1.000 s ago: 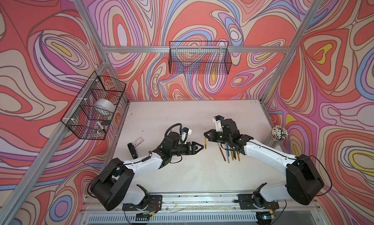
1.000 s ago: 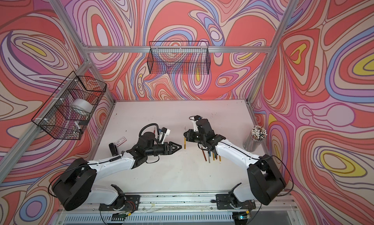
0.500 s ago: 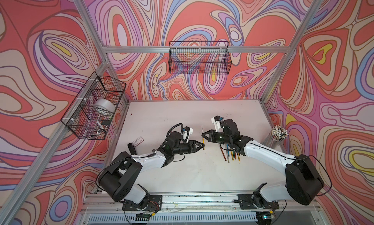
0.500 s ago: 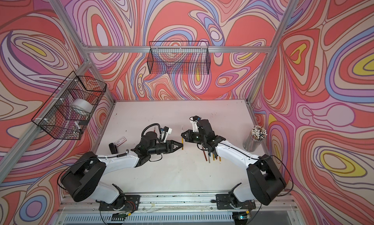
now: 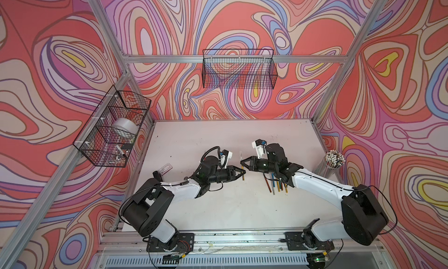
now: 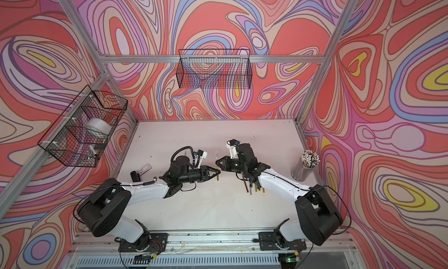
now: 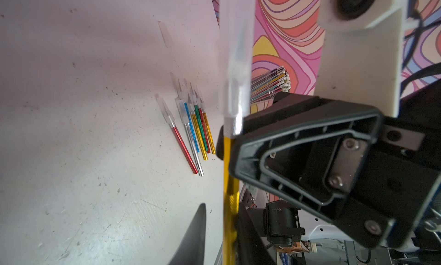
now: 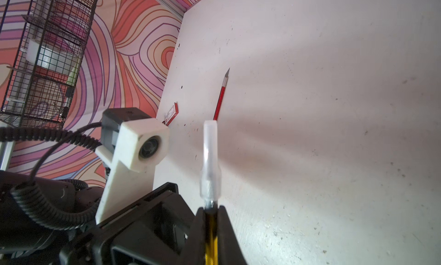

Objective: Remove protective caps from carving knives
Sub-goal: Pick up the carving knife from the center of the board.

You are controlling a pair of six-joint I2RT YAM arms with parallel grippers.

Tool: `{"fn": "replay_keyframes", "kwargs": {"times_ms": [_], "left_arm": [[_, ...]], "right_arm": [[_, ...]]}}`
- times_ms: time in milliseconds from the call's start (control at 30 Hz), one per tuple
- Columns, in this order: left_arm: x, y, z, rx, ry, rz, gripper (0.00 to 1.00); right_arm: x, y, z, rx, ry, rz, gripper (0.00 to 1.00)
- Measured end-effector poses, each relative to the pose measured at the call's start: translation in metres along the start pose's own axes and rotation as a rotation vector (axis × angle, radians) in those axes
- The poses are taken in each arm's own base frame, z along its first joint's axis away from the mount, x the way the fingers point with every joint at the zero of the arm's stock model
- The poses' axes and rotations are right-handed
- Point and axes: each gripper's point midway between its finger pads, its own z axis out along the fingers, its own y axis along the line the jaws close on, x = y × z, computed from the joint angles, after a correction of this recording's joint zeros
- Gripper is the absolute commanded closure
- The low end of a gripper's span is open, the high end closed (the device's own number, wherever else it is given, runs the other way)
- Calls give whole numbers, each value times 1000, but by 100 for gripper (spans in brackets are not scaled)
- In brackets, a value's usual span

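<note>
**Right wrist view: gold knife clamped, cap on**

Near the middle of the bench (image 5: 218, 207), the right claw (image 8: 211, 210) was clamped on the gold knife (image 8: 211, 237) just below its cap (image 8: 210, 156). The cap covered the blade and pointed toward 12 o'clock in both top views. The left claw (image 5: 242, 171) stood at 9 o'clock of the knife, its fingers (image 7: 193, 235) flanking the handle's 6 o'clock end. A strip of bench showed beside one finger, so whether it gripped could not be told. More knives (image 5: 276, 185), capped in the left wrist view, lay bunched at the bench's 3 o'clock. A bare red knife (image 8: 220, 96) lay apart from them, and a loose cap (image 7: 164, 33) lay away from the bunch.
</note>
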Motion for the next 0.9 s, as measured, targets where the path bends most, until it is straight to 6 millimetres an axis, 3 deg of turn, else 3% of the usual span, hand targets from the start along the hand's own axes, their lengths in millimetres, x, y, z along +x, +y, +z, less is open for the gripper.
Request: {"fn": "replay_keyframes", "kwargs": {"times_ms": [133,233,333,467,633,900], "left_arm": [[-1,-3,0,10,2,2,95],[-1,-3,1,10,2,1,99],[-1,-3,1,8,3,2,100],[0,0,1,-9,13,10,100],[6,9,1,-47,36,24,100],[14,15,-3,-81,69,70,100]], "right_arm": [[0,0,0,0,1,0,89],[0,0,0,0,-1,-1,86],[0,0,0,0,1,-6,66],[1,-3,-1,19,0,0,53],[-4,-7,-4,68,-3,3,52],[-38,19,-9,65,-50,-19,58]]}}
